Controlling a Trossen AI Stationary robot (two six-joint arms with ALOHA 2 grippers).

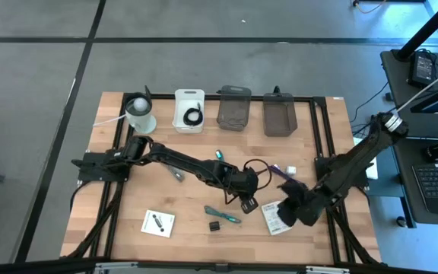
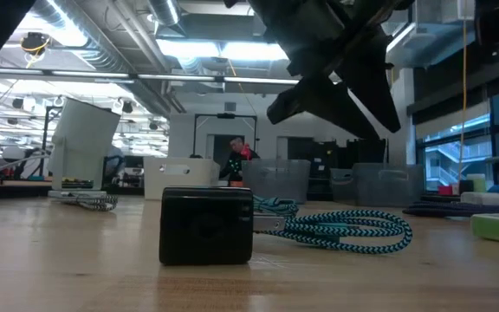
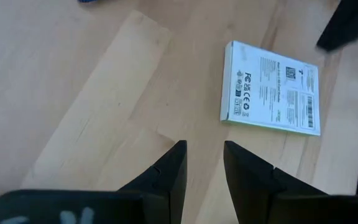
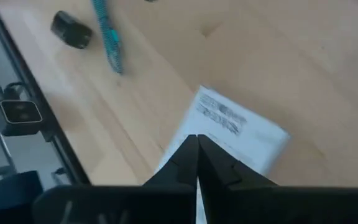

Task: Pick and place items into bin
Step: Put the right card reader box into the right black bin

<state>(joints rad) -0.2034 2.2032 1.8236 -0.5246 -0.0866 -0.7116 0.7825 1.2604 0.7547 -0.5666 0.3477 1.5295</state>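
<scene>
The right gripper [image 4: 196, 144], jaws pressed together, hovers over the white printed card [image 4: 241, 130], probably not gripping it; the left gripper [image 3: 204, 163], jaws spread, waits beside.

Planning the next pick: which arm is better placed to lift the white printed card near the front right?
Right. Its tool hangs shut directly over the white printed card; the left tool is open beside it.
</scene>
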